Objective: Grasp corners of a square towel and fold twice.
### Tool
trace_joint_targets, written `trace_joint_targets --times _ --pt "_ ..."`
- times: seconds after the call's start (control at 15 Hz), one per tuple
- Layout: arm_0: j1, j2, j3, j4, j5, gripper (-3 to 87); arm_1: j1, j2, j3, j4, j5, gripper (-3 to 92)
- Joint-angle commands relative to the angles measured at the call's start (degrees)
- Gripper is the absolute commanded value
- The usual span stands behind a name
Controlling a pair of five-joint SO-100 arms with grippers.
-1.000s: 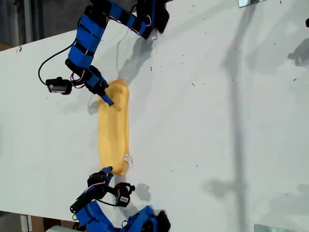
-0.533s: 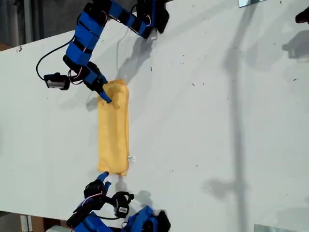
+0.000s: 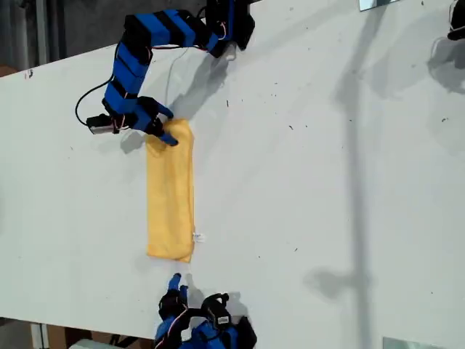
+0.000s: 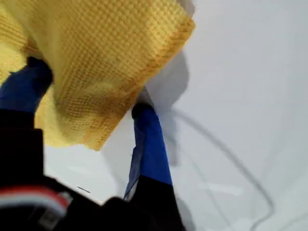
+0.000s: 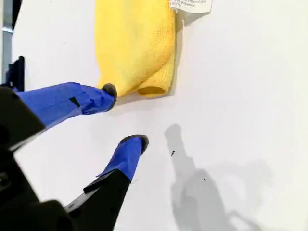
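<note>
Exterior view: the towel (image 3: 171, 193) lies as a long yellow-orange strip on the white table (image 3: 327, 182), already folded once by the look of it, its small white tag (image 3: 197, 237) sticking out near the end toward the frame's bottom. My first gripper (image 3: 161, 131) sits at the strip's far end toward the top of the frame — in the first wrist view the waffle-weave cloth (image 4: 96, 62) drapes between its two blue fingers (image 4: 149, 139), which stand apart with cloth lying over them; whether they actually pinch it, I cannot tell. My second gripper (image 5: 126, 115) is spread open and holds nothing, one fingertip just touching the folded near end (image 5: 144, 86), the other on bare table.

The cloth looks light, limp and thin; it sags and bunches where lifted, so it will likely trail and crease rather than hold shape. The hemmed corners (image 5: 156, 89) are the firmest places to pinch — taking both layers together at each end should keep the first fold from slipping apart. No bins, trays or other containers appear in any view.
</note>
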Motion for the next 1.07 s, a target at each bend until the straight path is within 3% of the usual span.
trace_joint_targets --times 0.0,0.27,0.4,0.53,0.67,0.8,1.0 --pt "-0.3 9.1 6.1 1.3 -1.1 13.7 3.1 1.4 5.1 -0.7 4.0 -0.1" --pt "0.4 22.2 13.9 4.1 -2.6 13.0 10.9 26.2 34.5 -10.6 9.1 -0.1" --pt "0.4 23.3 14.6 4.5 -3.3 12.9 9.1 41.1 37.5 -4.9 12.9 -0.1" --pt "0.4 23.4 14.9 4.5 -3.4 12.8 9.5 53.9 32.7 3.2 15.6 -0.1" --pt "0.4 24.0 15.0 4.6 -3.5 12.6 6.7 53.7 20.7 6.3 15.7 -0.1" --pt "0.3 24.1 15.1 4.7 -3.3 12.5 -1.1 43.4 7.0 2.1 12.8 -0.1" --pt "0.4 24.7 15.2 4.9 -3.1 12.5 -11.5 24.7 -11.2 -10.9 6.1 -0.1"
